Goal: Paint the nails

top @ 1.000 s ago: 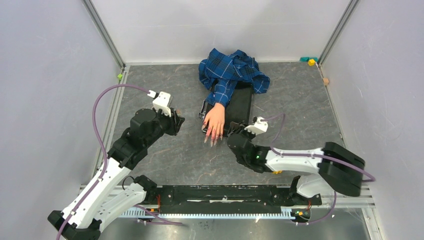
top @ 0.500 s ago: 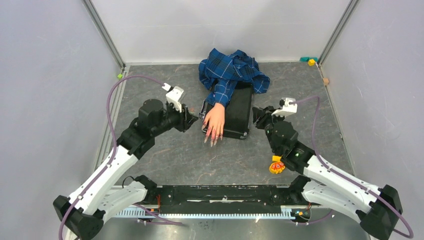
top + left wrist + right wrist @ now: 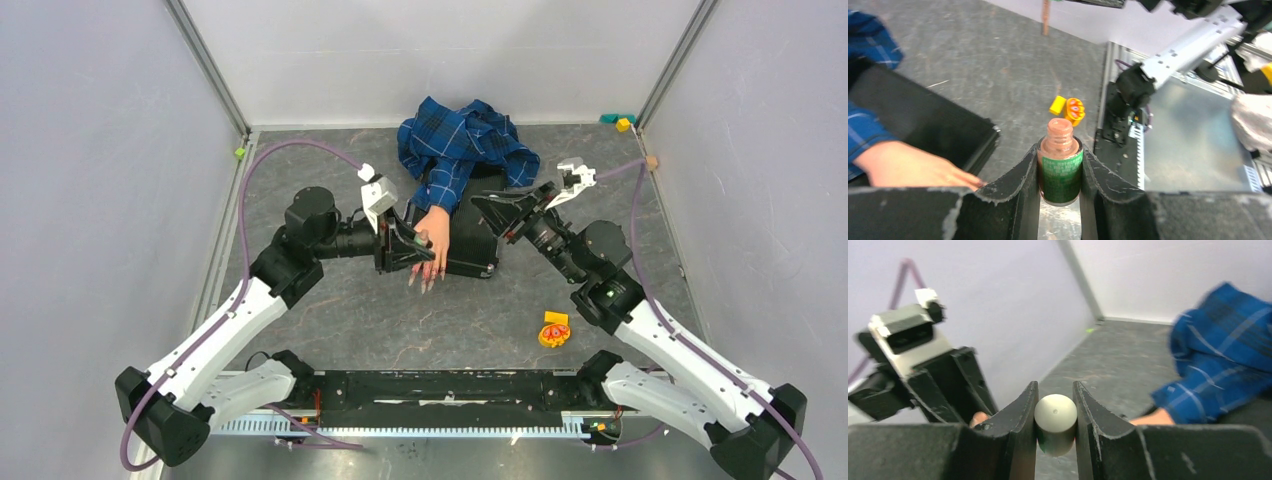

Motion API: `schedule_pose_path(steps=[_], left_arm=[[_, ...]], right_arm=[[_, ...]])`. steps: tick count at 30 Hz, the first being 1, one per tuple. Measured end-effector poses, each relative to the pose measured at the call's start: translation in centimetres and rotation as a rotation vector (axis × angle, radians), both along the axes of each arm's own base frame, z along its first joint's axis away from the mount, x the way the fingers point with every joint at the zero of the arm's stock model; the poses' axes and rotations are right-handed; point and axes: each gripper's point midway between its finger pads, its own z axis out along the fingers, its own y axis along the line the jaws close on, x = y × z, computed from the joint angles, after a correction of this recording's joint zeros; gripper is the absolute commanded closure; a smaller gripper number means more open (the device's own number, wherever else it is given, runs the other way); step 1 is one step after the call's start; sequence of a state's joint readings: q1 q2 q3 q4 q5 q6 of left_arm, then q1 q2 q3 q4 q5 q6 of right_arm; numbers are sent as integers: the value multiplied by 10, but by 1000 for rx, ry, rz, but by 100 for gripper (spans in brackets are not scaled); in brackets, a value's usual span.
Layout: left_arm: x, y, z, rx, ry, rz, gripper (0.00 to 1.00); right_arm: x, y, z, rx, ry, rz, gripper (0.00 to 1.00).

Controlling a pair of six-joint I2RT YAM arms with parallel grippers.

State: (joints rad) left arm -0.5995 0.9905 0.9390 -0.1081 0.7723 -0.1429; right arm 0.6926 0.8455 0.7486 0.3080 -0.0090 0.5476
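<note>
A pale mannequin hand [image 3: 433, 236] with a blue plaid sleeve [image 3: 462, 140] rests on a black box [image 3: 478, 232]. Its long pink-red nails [image 3: 424, 279] point toward the near edge. My left gripper [image 3: 408, 246] sits right beside the hand's left edge, shut on an uncapped nail polish bottle [image 3: 1060, 172] with a green label. The right gripper [image 3: 497, 211] hovers over the box to the right of the hand. It is shut on the bottle's white cap [image 3: 1055, 414], and the thin brush stem [image 3: 1046, 17] hangs below it.
A small yellow and orange object [image 3: 552, 330] lies on the grey table toward the near right. Small coloured blocks [image 3: 622, 122] sit in the far right corner. Grey walls close in the left, right and far sides.
The left gripper has swung right with the bottle, up to the hand. The right arm has pulled away from the nails and moved farther back over the box, uncovering the yellow and orange object.
</note>
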Motion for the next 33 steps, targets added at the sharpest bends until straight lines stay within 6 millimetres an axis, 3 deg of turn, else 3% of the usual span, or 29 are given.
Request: schedule_pose_path(steps=[5, 11, 19, 33], left_arm=[[-30, -9, 5, -21, -2, -128, 98], [-42, -12, 7, -29, 12, -179, 98], [-44, -12, 7, -30, 16, -189, 98], [-48, -14, 7, -31, 16, -204, 98]], right_arm=[[-20, 27, 27, 111, -59, 191, 100], [-44, 39, 54, 204, -120, 311, 100], [-61, 60, 55, 211, -120, 418, 100], [-68, 74, 51, 210, -106, 482, 100]])
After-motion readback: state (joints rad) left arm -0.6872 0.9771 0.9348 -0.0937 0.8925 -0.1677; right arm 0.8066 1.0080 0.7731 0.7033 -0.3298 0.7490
